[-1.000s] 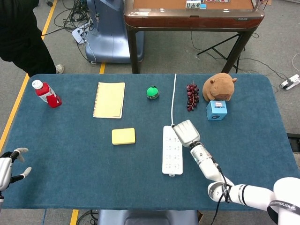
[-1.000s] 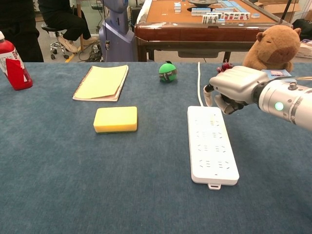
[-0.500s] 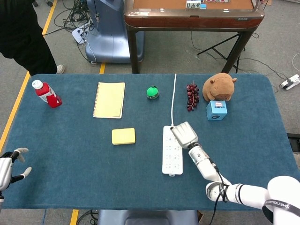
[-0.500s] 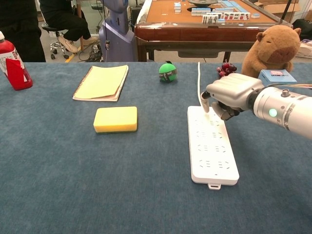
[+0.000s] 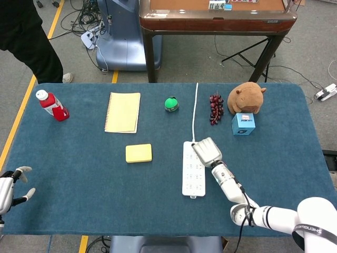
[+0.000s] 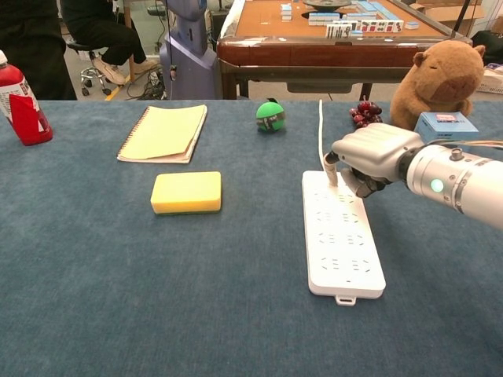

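A white power strip point(image 5: 192, 171) point(image 6: 342, 236) lies lengthwise in the middle of the blue table, its white cord point(image 5: 195, 108) point(image 6: 320, 129) running to the far edge. My right hand point(image 5: 206, 151) point(image 6: 368, 155) hovers over the strip's far end by the cord, fingers curled in, one fingertip touching the strip's top face. It holds nothing. My left hand point(image 5: 9, 188) shows only in the head view, at the table's near left corner, fingers spread and empty.
A yellow sponge point(image 5: 138, 153) point(image 6: 186, 192) lies left of the strip; a yellow notebook point(image 5: 122, 111) and red bottle point(image 5: 52, 105) sit further left. Green ball point(image 5: 171, 104), grapes point(image 5: 216, 108), capybara plush point(image 5: 246, 97) and blue box point(image 5: 243, 124) line the far side.
My right hand has moved left and down from just above the strip onto its far end, where a fingertip now touches it. The left hand has stayed still.
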You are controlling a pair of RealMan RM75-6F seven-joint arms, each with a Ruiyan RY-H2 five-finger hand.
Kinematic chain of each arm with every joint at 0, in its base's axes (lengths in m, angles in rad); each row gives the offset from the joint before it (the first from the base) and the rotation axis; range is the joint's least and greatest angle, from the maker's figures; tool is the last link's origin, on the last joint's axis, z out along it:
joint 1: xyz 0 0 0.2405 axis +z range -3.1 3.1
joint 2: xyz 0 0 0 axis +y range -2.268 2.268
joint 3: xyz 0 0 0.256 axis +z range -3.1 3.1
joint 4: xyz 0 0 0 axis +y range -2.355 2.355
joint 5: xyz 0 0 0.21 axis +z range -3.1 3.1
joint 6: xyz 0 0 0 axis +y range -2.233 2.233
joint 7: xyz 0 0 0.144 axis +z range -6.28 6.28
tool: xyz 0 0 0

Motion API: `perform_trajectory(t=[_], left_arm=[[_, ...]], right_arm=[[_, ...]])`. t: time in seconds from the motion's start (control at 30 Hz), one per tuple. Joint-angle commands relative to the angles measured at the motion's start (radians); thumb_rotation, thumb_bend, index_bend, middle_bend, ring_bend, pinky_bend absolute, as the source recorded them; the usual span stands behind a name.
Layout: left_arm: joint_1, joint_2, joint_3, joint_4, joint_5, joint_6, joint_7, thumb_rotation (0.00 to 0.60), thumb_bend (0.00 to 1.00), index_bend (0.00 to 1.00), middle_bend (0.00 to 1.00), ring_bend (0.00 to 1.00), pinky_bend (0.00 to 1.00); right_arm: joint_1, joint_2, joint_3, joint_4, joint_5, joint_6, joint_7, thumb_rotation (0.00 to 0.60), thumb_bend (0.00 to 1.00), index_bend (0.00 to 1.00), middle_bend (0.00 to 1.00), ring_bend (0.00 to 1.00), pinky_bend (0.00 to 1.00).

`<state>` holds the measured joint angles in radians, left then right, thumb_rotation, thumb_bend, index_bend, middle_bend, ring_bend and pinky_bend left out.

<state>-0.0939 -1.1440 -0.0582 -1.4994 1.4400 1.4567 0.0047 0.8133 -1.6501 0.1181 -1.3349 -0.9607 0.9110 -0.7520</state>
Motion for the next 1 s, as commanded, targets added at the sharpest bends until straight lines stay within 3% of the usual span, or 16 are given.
perform_trajectory(t=[0.03,0.6,0.83,1.0], left_arm=[[0.0,0.0,0.0,0.0,-0.001,-0.001,0.0,0.6,0.22,0.41,0.54,0.42,0.63],[0.0,0.0,0.003,-0.001,0.004,-0.002,0.001,0.6,0.22,0.41,0.54,0.42,0.63],[-0.003,-0.004,0.004,0.002,0.003,-0.008,0.009,0.6,0.22,0.41,0.54,0.42,0.63],[-0.006,-0.009,0.004,0.005,0.0,-0.014,0.018,0.6,0.22,0.41,0.54,0.42,0.63]], right_arm=[[0.002,-0.002,-0.002,0.002,-0.001,-0.001,0.004,0.6,0.72,0.38,1.0,1.0,1.0],[0.013,-0.01,-0.011,0.013,-0.007,0.004,0.015,0.6,0.72,0.38,1.0,1.0,1.0],[-0.014,0.07,-0.01,-0.117,-0.06,0.105,-0.007,0.6,0.72,0.38,0.98,1.0,1.0],[-0.059,0.161,-0.027,-0.244,-0.1,0.195,-0.03,0.6,0.68,0.38,0.84,0.99,1.0]])
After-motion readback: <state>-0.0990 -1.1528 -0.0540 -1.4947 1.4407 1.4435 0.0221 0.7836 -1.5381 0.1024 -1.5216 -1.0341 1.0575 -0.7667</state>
